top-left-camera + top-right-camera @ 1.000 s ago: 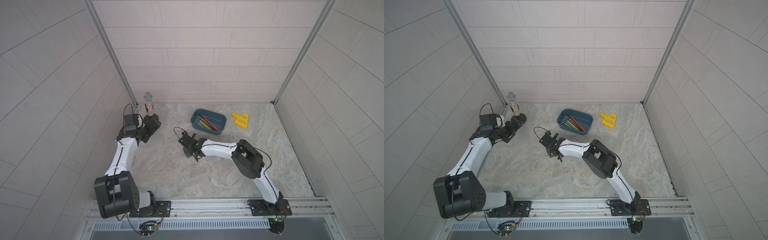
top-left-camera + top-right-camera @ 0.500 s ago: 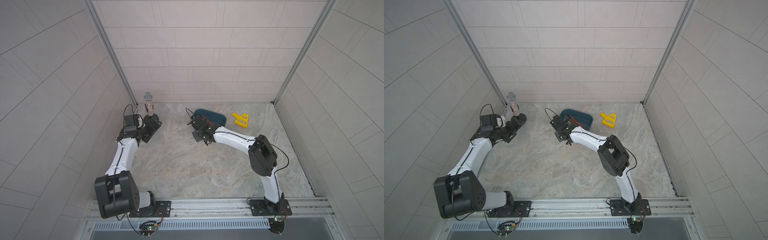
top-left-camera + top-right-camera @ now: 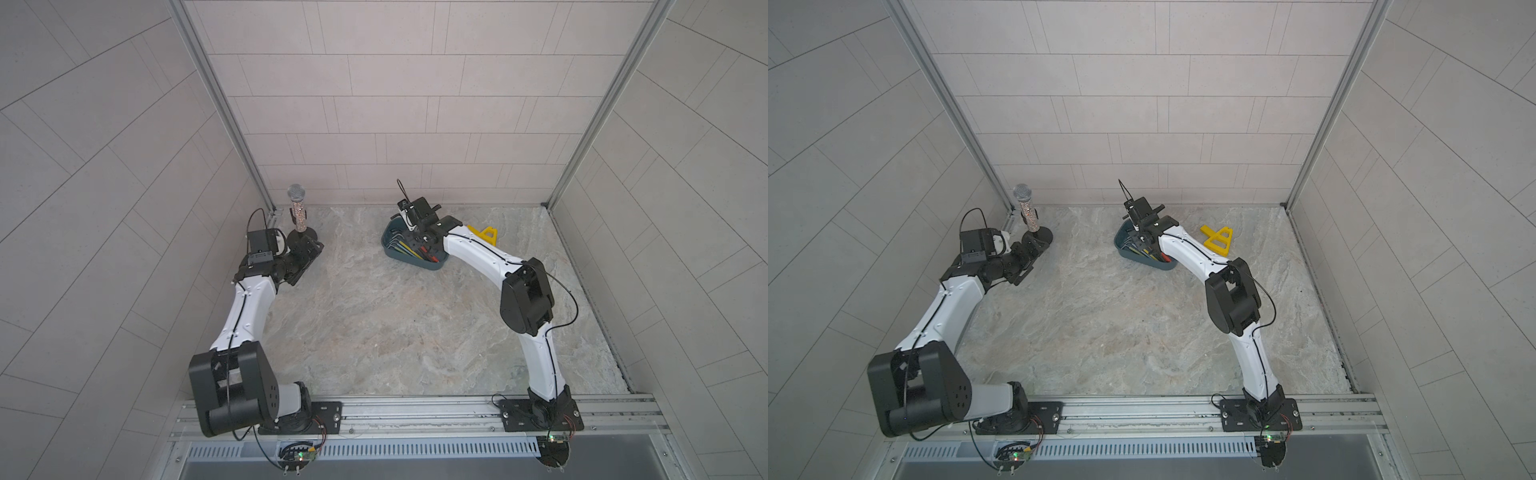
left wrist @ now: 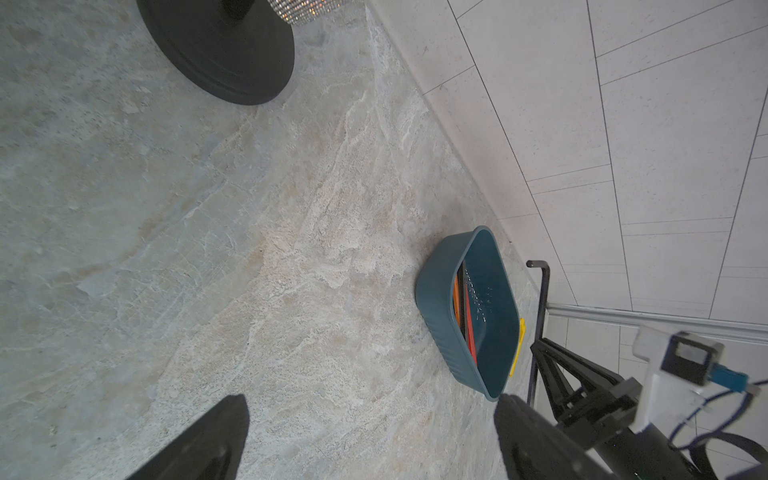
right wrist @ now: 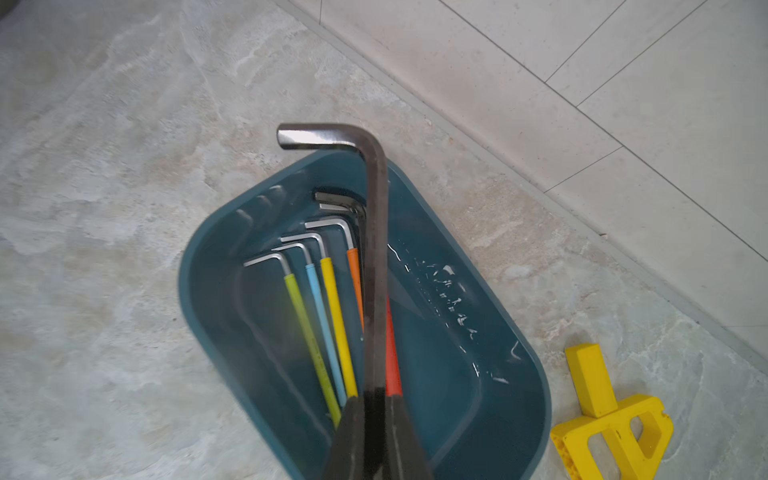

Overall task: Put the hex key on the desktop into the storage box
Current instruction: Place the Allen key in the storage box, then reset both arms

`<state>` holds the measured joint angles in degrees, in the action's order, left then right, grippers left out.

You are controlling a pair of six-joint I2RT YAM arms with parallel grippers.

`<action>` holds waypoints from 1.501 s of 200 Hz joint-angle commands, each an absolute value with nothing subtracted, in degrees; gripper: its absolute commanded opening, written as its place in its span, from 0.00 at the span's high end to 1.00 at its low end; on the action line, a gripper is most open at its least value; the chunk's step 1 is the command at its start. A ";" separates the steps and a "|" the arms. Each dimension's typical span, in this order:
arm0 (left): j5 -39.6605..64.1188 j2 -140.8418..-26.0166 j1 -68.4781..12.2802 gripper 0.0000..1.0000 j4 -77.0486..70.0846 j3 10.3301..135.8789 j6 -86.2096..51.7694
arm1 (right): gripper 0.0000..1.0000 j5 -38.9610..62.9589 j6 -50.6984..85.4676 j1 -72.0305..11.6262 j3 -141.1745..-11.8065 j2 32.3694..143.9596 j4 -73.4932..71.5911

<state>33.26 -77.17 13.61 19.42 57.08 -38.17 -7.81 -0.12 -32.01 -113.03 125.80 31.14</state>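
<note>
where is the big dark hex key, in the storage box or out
Out: the right end effector is shut on the dark hex key, holding it above the storage box.

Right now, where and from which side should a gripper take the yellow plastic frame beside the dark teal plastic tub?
Take the yellow plastic frame by its straight solid bar, from above, jaws across the bar's narrow width. It lies flat on the grey marble-patterned desktop, apart from the dark teal plastic tub; the wider end is mostly cut-outs, probably a poorer hold.

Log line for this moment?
right gripper: shut on hex key | hex key: over storage box, unreleased | left gripper: open, empty, by microphone stand
</note>
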 commanded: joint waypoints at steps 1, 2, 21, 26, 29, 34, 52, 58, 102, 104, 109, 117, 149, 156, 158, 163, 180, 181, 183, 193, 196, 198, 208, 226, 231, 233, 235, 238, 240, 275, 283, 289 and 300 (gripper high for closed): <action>33.51 -77.28 13.97 0.00 18.08 56.19 -38.83 | 1.00 -4.65 -3.80 -31.00 -116.03 130.85 32.95; 33.59 -77.27 13.93 0.00 17.96 56.18 -38.88 | 1.00 -4.66 -3.83 -30.97 -116.15 130.99 32.96; 34.01 -77.63 13.97 0.00 17.14 55.88 -39.20 | 1.00 -3.85 -3.69 -29.72 -118.59 133.93 32.91; 34.01 -77.61 13.97 0.00 17.08 55.82 -39.21 | 1.00 -3.84 -3.54 -29.48 -119.03 134.48 32.80; 33.90 -77.69 13.95 0.00 17.05 55.88 -39.20 | 1.00 -3.93 -3.55 -29.37 -119.19 134.67 32.74; 33.69 -77.70 13.96 0.00 17.08 55.88 -39.20 | 1.00 -3.89 -3.53 -29.18 -119.34 135.00 32.59; 33.37 -77.89 13.88 0.00 16.85 55.74 -39.13 | 0.99 -4.02 -3.62 -28.75 -119.18 135.47 31.75; 33.13 -78.00 13.88 0.00 16.79 55.73 -39.17 | 0.91 -4.07 -3.76 -28.66 -119.27 135.55 31.73; 27.35 -77.63 13.81 0.00 17.07 55.49 -38.14 | 0.36 -5.67 -3.74 -27.92 -117.08 132.62 31.73; 26.75 -77.50 13.85 0.00 16.99 55.40 -37.97 | 0.35 -5.75 -3.66 -27.89 -116.77 132.30 31.73; 25.07 -77.05 13.91 0.00 16.76 55.17 -37.41 | 0.34 -6.04 -3.47 -27.88 -116.40 131.35 31.73; 21.95 -76.13 13.88 0.00 16.26 54.79 -36.33 | 0.28 -6.61 -3.27 -27.86 -115.60 129.58 31.73; 7.89 -70.38 13.73 0.00 9.92 50.28 -33.04 | 0.00 -8.95 0.11 -26.62 -105.97 116.84 27.03; 4.66 -68.67 13.44 0.00 7.41 48.32 -32.62 | 0.00 -9.19 1.41 -26.16 -102.57 113.27 25.07; 3.69 -68.23 13.31 0.00 6.67 47.81 -32.54 | 0.00 -9.22 1.87 -25.96 -101.67 112.08 24.53; 0.84 -67.12 13.02 0.00 5.15 46.54 -32.61 | 0.00 -9.37 2.57 -25.62 -99.02 109.58 22.98; -10.16 -64.90 9.59 0.00 -0.02 43.08 -28.13 | 0.00 -9.94 5.02 -24.21 -91.44 101.50 19.90; -11.01 -64.88 9.23 0.00 -0.41 42.94 -27.69 | 0.00 -9.98 5.10 -24.15 -90.94 101.07 19.84; -12.49 -64.91 8.53 0.00 -0.96 42.62 -26.81 | 0.00 -9.94 5.38 -23.99 -90.24 100.13 19.79; -19.39 -65.15 5.52 0.00 -4.10 41.11 -22.40 | 0.00 -10.29 6.05 -23.26 -86.29 95.86 19.48; -20.70 -65.23 4.90 0.00 -5.24 40.49 -20.58 | 0.00 -10.49 6.15 -23.10 -85.05 94.75 19.37; -21.70 -65.22 4.48 0.00 -5.74 40.03 -19.69 | 0.00 -10.75 6.22 -23.00 -84.13 93.89 19.23; -25.61 -65.27 3.00 0.00 -9.52 37.57 -16.48 | 0.00 -12.50 6.01 -22.50 -79.85 90.11 18.91; -28.36 -64.87 2.54 0.00 -15.31 32.41 -14.71 | 0.00 -16.22 6.70 -21.03 -71.54 83.42 18.08; -28.96 -65.27 2.53 0.00 -17.24 31.06 -14.60 | 0.00 -16.19 7.38 -20.27 -69.10 81.51 17.82; -29.23 -65.49 2.54 0.00 -17.89 30.55 -14.59 | 0.00 -16.22 7.58 -19.94 -68.23 80.85 17.73; -29.59 -65.77 2.53 0.00 -18.58 29.92 -14.59 | 0.00 -16.21 7.78 -19.71 -67.22 80.00 17.68; -30.12 -66.15 2.53 0.00 -19.50 29.15 -14.66 | 0.00 -16.34 8.08 -19.27 -65.93 78.97 17.55; -30.45 -66.48 2.50 0.00 -20.24 28.69 -14.72 | 0.00 -16.52 8.28 -19.03 -64.98 78.08 17.50; -30.61 -71.74 1.57 0.00 -36.09 20.01 -13.87 | 0.00 -24.47 7.38 -15.97 -48.30 63.75 8.44; -30.76 -72.59 1.11 0.00 -38.06 18.93 -12.92 | 0.00 -26.50 7.95 -15.11 -46.22 61.93 7.13; -30.66 -72.83 0.76 0.00 -38.83 18.18 -12.90 | 0.00 -28.81 8.67 -14.50 -45.24 61.12 6.95; -29.43 -72.77 0.48 0.00 -41.45 17.15 -13.08 | 0.00 -33.02 10.09 -12.99 -43.36 60.72 6.41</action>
<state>-28.62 -72.53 1.39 -29.58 19.00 -15.35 -22.28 7.20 -15.14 -46.30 63.51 12.78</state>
